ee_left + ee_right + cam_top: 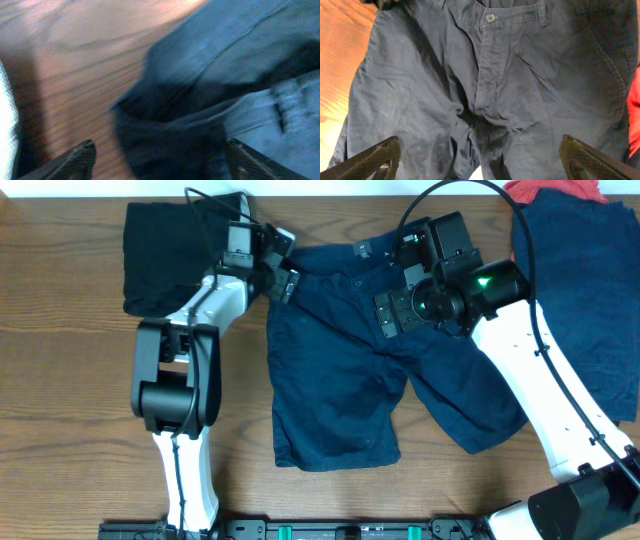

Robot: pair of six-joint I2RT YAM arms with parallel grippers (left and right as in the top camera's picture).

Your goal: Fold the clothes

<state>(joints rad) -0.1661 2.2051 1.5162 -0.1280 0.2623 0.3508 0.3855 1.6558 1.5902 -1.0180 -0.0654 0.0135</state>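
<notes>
Dark navy shorts (pixel 340 380) lie spread flat mid-table, waistband toward the far edge and both legs toward the front. My left gripper (pixel 283 280) is at the left waistband corner. In the left wrist view its jaws (pixel 162 157) stand wide apart, with that dark fabric corner (pixel 170 140) bunched between them and not pinched. My right gripper (pixel 392 312) hovers over the shorts just below the waistband on the right. In the right wrist view it (pixel 480 160) is open above the crotch seam, with the fly button (pixel 490 18) farther ahead.
A folded black garment (pixel 165 260) lies at the far left behind the left arm. Another navy piece (pixel 590 300) covers the right side, with a red-orange piece (pixel 555 190) at the far right edge. Bare wood table (pixel 60 410) shows left of the shorts.
</notes>
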